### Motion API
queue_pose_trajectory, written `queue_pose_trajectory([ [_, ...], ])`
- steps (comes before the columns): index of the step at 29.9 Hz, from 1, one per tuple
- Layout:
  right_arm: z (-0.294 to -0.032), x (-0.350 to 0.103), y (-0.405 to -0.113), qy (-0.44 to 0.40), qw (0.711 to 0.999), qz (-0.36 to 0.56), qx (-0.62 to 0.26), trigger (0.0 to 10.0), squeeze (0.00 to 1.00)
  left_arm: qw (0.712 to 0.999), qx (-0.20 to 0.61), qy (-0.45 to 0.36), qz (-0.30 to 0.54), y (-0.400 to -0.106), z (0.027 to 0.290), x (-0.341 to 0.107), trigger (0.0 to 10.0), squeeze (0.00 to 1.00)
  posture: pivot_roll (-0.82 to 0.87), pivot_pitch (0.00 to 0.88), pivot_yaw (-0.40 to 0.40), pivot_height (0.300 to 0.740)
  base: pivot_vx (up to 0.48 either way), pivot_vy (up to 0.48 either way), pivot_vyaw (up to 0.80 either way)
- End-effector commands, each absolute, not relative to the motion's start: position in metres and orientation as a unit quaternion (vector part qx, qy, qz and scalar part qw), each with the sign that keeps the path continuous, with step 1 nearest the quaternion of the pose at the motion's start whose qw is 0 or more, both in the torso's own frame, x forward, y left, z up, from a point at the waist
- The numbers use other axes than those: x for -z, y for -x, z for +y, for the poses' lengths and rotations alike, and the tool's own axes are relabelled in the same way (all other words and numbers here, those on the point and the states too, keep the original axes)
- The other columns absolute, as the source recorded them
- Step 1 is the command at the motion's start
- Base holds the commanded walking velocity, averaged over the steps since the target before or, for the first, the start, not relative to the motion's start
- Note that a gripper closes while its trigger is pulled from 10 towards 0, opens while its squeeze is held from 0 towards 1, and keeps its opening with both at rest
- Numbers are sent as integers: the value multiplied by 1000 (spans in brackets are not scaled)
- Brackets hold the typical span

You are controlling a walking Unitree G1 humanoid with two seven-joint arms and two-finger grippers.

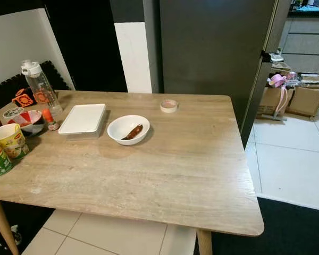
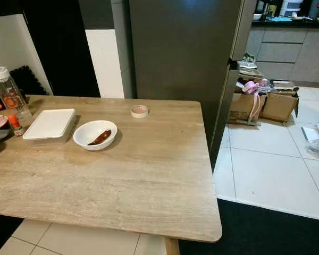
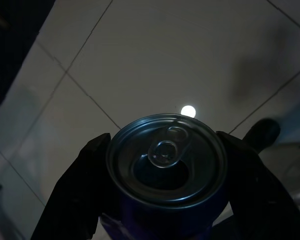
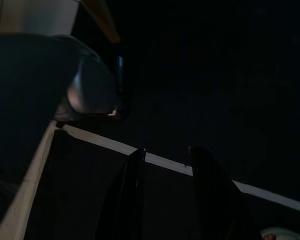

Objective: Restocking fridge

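Gripping a can [image 3: 167, 172] between its fingers, our left gripper [image 3: 165, 200] hangs over the tiled floor [image 3: 140, 50]. Our right gripper [image 4: 165, 170] hangs in shade, fingers slightly apart. The wooden surface [image 1: 165, 175] is bare along its near edge and right corner; the fridge [image 1: 212, 48] stands closed behind, open floor to its right.

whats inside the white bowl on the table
The white bowl holds one dark reddish-brown elongated piece of food lying against its inner wall. What the food is cannot be told; the rest of the bowl's inside shows bare white.
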State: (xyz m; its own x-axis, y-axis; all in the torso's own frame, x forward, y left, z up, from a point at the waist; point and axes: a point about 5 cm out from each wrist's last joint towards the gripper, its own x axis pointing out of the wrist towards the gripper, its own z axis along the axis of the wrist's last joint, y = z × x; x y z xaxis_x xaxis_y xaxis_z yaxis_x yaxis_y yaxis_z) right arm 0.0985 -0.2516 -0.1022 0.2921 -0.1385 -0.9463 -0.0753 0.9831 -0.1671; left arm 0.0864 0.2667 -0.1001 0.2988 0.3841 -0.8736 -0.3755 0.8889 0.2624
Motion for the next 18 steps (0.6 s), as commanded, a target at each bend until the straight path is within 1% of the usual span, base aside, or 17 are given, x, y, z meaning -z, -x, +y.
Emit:
queue_pose_trajectory([
  [1, -255, 100, -102, 82, 803, 589, 37, 10000, 0, 817, -205, -18, 538, -96, 260, 100, 10000, 0, -58, 0, 5, 740, 0, 0, 0],
  [8, -257, 98, -107, 88, 804, 587, 40, 10000, 0, 822, -177, -32, 541, -101, 259, 99, 10000, 0, -75, 0, 4, 740, 0, 0, 0],
  [11, -256, 98, -110, 99, 801, 590, 26, 10000, 0, 824, -174, -14, 539, -102, 252, 101, 10000, 0, -80, 0, 5, 740, 0, 0, 0],
  [18, -253, 99, -109, 94, 801, 591, 26, 10000, 0, 818, -163, -10, 551, -95, 248, 104, 10000, 0, -89, 0, 15, 740, 0, 0, 0],
])
